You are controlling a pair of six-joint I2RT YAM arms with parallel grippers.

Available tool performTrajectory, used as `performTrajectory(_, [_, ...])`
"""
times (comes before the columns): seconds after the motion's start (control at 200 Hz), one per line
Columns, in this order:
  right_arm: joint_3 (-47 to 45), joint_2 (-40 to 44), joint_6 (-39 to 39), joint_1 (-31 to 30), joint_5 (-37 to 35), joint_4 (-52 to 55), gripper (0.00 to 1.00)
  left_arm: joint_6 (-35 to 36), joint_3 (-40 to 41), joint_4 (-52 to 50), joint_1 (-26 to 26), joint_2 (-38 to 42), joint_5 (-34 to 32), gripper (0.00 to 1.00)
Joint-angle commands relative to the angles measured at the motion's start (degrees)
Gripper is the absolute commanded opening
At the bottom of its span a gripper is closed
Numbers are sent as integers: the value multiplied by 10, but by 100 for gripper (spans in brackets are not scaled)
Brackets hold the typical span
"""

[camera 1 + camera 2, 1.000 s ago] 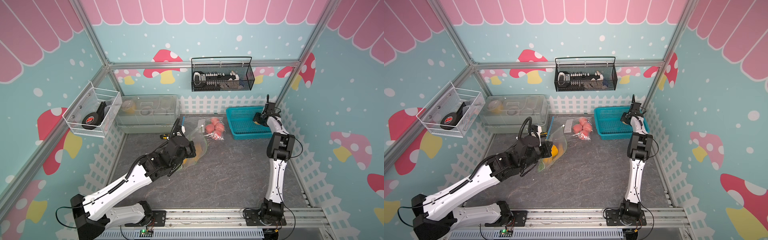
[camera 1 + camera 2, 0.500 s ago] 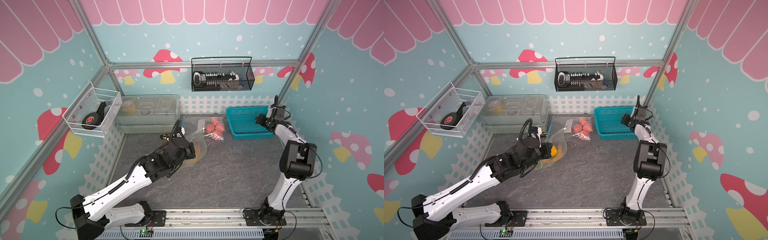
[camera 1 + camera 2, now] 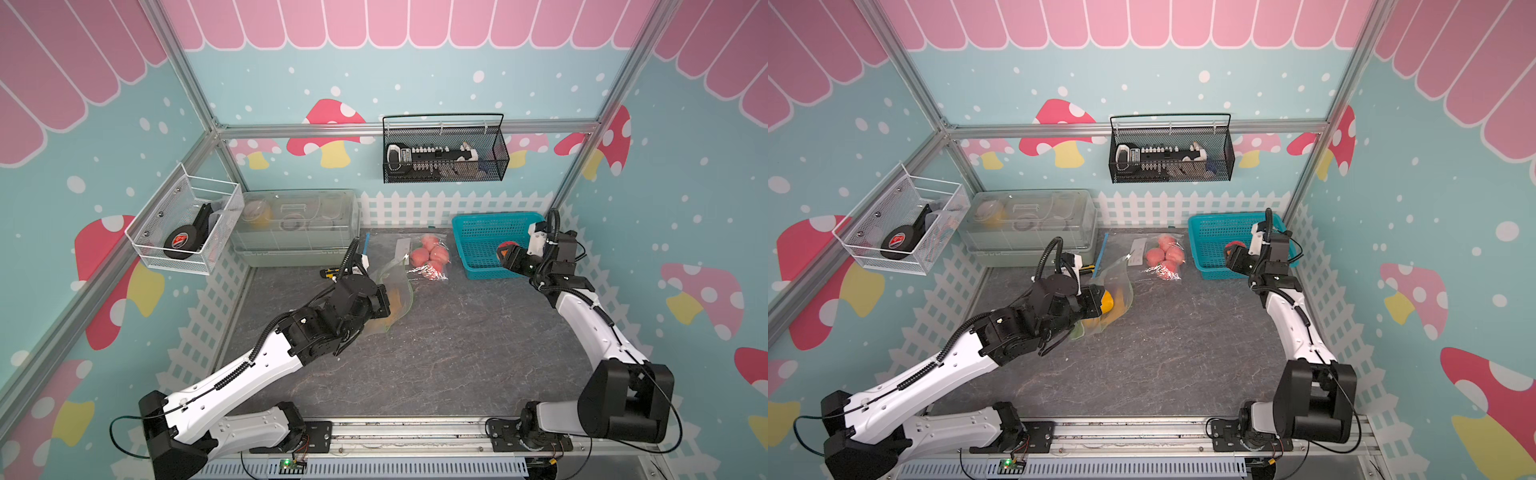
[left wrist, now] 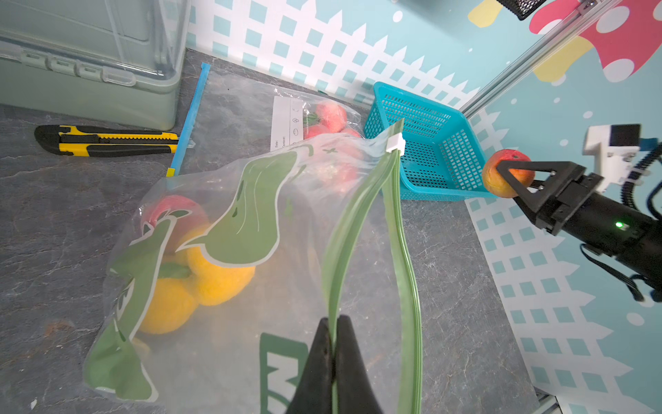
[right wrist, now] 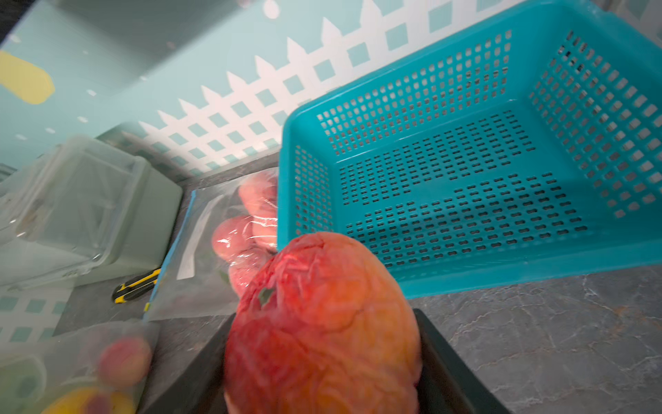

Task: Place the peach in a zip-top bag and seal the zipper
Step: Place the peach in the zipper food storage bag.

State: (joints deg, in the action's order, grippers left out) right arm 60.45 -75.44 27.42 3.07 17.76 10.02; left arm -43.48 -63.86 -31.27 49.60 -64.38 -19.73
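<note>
Peach (image 5: 322, 322) pinched in right claw (image 4: 507, 174) near teal basket (image 5: 501, 265) (empty), left claw (image 4: 334, 322) pinching rim of fruit-filled zip-top bag (image 4: 222, 229)

Glossy clear plastic bag (image 4: 222, 229); perforated plastic basket (image 5: 465, 172).

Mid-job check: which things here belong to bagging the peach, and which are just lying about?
In the job: peach, in the right end effector; green-printed zip-top bag, pinched by the left end effector; its white slider.
Lying about: teal basket; yellow utility knife; blue-zip bag of peaches; clear storage box.
</note>
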Motion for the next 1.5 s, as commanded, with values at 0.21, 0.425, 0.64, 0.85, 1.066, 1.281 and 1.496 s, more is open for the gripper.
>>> performTrajectory(0.21, [-34, 130, 20, -143, 40, 34, 65, -4, 7, 5, -3, 3, -5, 0])
performTrajectory(0.425, [-51, 159, 48, -238, 76, 2, 65, -5, 6, 10, -3, -3, -1, 0])
performTrajectory(0.64, [-33, 141, 29, -332, 75, -21, 65, -5, 7, 19, -3, -7, 2, 0])
performTrajectory(0.85, [12, 101, -2, -395, 78, -17, 65, -2, -3, 21, -3, -15, 10, 0])
performTrajectory(1.066, [32, 58, -16, -432, 61, -16, 65, -1, -9, 22, -3, -15, 11, 0])
performTrajectory(1.281, [34, 33, -25, -446, 38, 1, 65, -1, -9, 22, -3, -6, 11, 0])
performTrajectory(1.496, [50, 11, -50, -462, 9, 37, 66, 3, -8, 24, -3, -2, 29, 0])
